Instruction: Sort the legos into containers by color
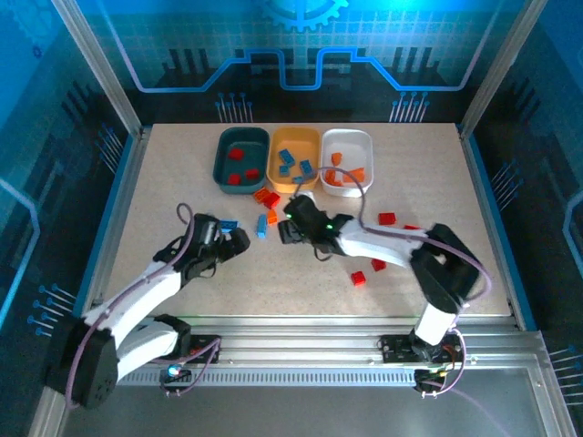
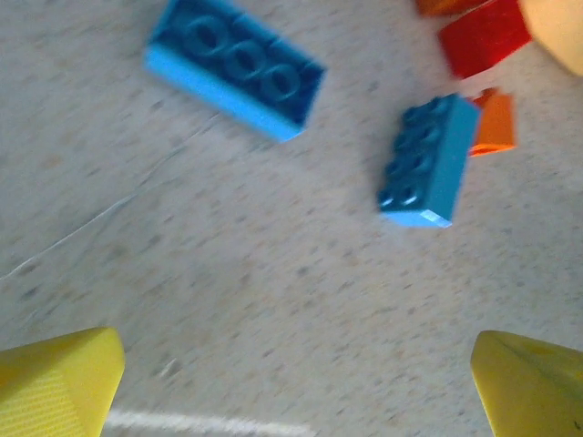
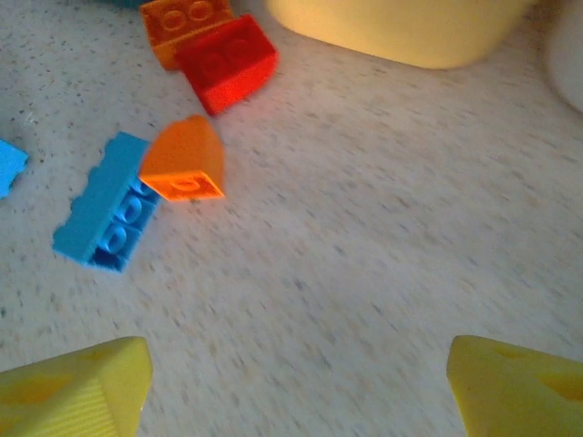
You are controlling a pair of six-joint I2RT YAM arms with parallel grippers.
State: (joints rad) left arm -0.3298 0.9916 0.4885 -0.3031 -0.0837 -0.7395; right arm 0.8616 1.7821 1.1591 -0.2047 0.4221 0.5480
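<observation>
Yellow fingertips (image 2: 59, 382) of the left gripper (image 2: 296, 391) are sitting in the bottom corners of the left wrist view, spread wide and holding nothing. From above, the left arm is reaching up and rightward from the lower left, its gripper hanging just beside a long blue brick (image 1: 228, 224). Right of it, the right arm is bending at its elbow and stretching leftward to mid-frame. The right gripper (image 1: 286, 220) is also gaping and empty, below the yellow tray (image 1: 293, 133).

The left wrist view is showing the hollow underside of the long blue brick and studs on a second blue brick (image 2: 428, 162). The right wrist view is showing an orange piece (image 3: 185, 159) touching that second brick, with a red brick (image 3: 228, 62) above it.

Along the top, the teal tray (image 1: 241, 133), yellow tray and white tray (image 1: 346, 135) are sitting side by side, holding red, blue and orange legos respectively. The table (image 1: 164, 182) is lying bare at far left and lower centre, while loose red bricks (image 1: 387, 218) are dotting the right.
</observation>
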